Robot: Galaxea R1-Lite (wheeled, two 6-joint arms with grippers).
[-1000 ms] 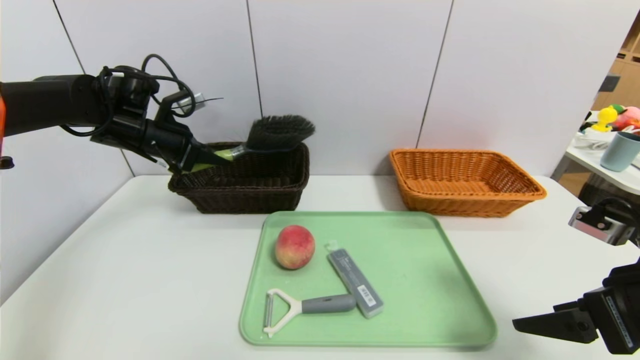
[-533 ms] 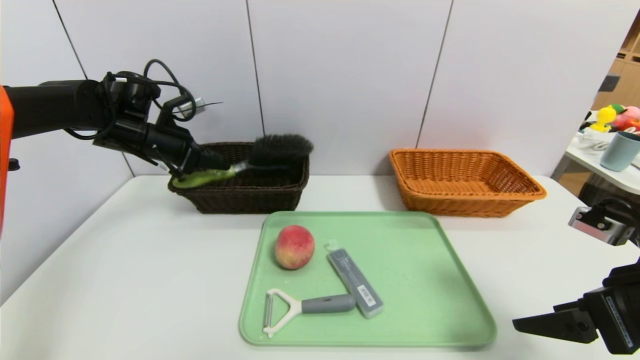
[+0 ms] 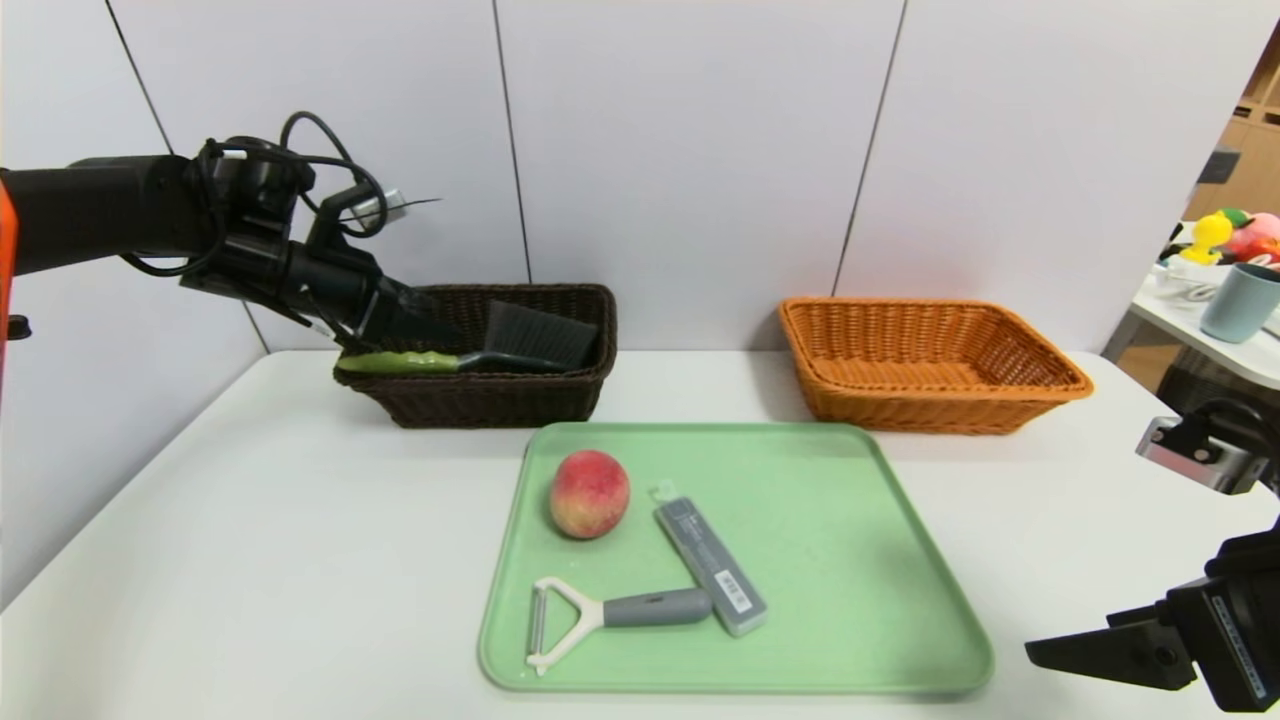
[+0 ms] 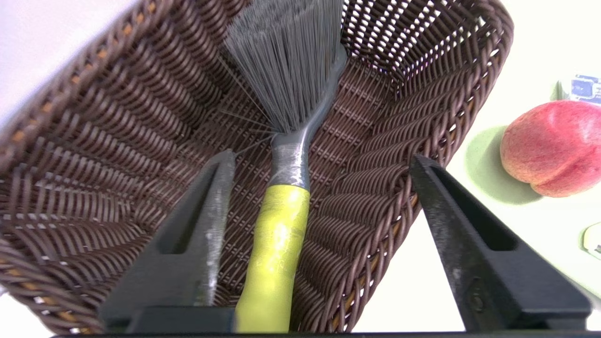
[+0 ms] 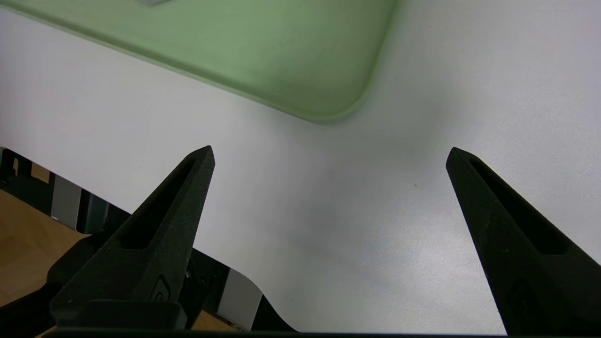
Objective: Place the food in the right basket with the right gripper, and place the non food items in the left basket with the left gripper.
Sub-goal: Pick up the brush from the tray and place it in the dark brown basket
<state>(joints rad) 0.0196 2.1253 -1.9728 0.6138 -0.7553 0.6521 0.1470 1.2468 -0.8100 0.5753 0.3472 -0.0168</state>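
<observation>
Green-handled, black-bristled brush [image 3: 400,363] in the dark brown woven wicker basket [image 3: 490,411]; two non-food items and one fruit to sort.
Over that basket, black left gripper [image 4: 323,155] with jaws wide, clear of the handle; lift straight away, sparing the springy bristles. On the pale green tray [image 3: 860,560], round pinkish-red peach [image 3: 590,494]: probably weighty, easily bruised, best cupped gently around the middle. Nearer, white Y-shaped peeler with grey handle [image 3: 655,607]: likely light and stiff, best taken by the handle, away from the blade. Just beside, slim grey case [image 3: 705,560]: probably slick, best pinched across the narrow width. Farther right, orange-tan wicker basket [image 3: 940,408], then black right gripper [image 5: 331,150], parked by the tray corner, jaws wide.
</observation>
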